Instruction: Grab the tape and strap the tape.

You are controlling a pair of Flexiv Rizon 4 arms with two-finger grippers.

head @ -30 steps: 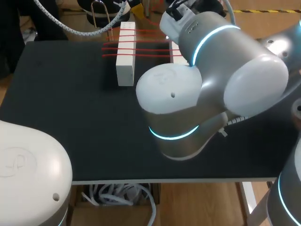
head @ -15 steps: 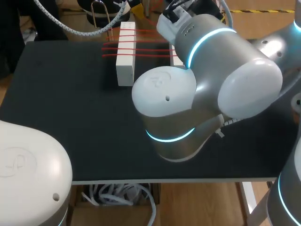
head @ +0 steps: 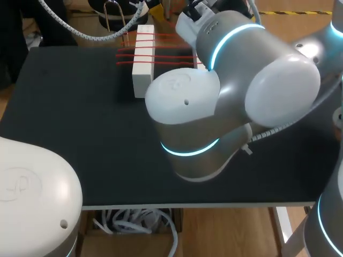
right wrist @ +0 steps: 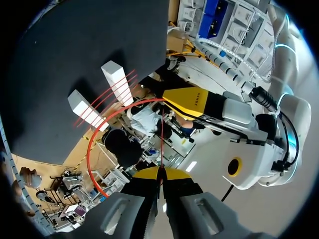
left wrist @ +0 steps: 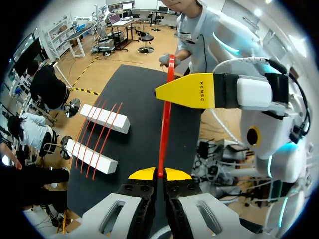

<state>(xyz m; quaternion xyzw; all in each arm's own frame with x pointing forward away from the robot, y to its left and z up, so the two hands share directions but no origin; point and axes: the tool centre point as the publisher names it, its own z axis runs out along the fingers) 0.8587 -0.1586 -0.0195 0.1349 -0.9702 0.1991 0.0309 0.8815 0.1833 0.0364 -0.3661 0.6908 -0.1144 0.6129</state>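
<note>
Left gripper (left wrist: 159,174): yellow tips closed together, pinching the red tape (left wrist: 163,134) at its near end. Right gripper (right wrist: 160,174): tips likewise closed on the same tape, with no visible gap. The tape runs as a straight, thin line from one gripper to the other, held up above the table (left wrist: 142,89); in the right wrist view its slack portion curves away in a wide loop beside the gripper. Judgement: the tape is light, narrow and soft, probably elastic, limp wherever it is not under tension, and liable to slip out of a fingertip pinch. It is best held at two well-separated points and kept taut. Further off, two white blocks (left wrist: 104,118) lie side by side on the table, with five red strands (left wrist: 99,134) already stretched across both.
</note>
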